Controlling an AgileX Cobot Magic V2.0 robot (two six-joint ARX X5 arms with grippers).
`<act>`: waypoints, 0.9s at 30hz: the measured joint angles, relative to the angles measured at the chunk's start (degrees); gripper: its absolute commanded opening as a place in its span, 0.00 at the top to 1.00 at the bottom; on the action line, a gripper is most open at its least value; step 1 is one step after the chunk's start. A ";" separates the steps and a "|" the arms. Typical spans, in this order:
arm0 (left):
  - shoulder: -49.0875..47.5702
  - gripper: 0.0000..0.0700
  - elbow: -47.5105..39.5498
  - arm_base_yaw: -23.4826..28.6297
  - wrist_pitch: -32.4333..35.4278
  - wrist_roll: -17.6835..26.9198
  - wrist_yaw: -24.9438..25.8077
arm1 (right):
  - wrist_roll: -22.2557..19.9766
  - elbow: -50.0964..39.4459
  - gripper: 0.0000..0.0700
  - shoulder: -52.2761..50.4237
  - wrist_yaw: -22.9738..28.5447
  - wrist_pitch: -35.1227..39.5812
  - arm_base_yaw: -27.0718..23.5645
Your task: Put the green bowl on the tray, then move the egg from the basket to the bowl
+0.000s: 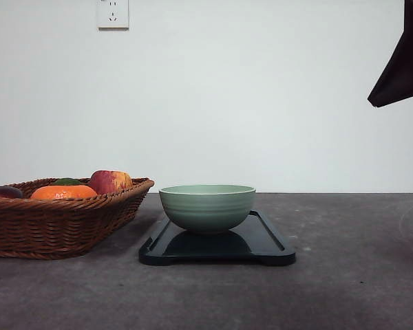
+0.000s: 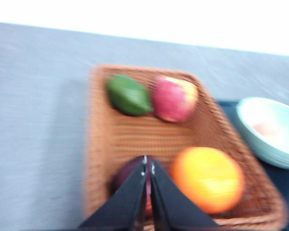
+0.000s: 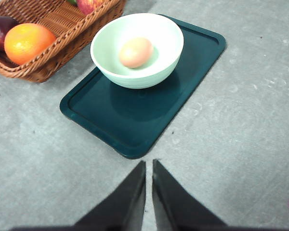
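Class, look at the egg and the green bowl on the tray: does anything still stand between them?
Nothing does. The egg already lies inside the green bowl, which sits on the tray.

The pale green bowl [image 1: 207, 207] is sitting upright on the far part of the black tray [image 1: 268, 249], which is lying flat on the grey table. A tan egg [image 3: 136, 52] is resting inside the bowl. The brown wicker basket [image 1: 51, 227] is standing just left of the tray, holding an orange, an apple and other fruit.
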 measured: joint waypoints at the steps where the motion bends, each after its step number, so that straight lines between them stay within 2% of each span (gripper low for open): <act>1: -2.08 1.00 -1.43 0.85 -0.07 0.00 0.00 | 0.00 0.00 0.98 0.00 0.00 0.00 0.00; 6: -10.37 1.00 -7.95 2.57 -0.40 0.00 0.04 | -0.01 0.00 0.98 0.02 0.00 0.00 -0.02; 10: -14.98 1.00 -9.39 3.18 -1.98 0.28 -0.02 | 0.00 0.00 0.98 0.01 0.00 0.01 -0.01; 27: -15.21 1.00 -9.39 3.31 -2.08 1.34 -0.18 | -0.02 0.00 0.98 0.00 -0.02 0.07 0.00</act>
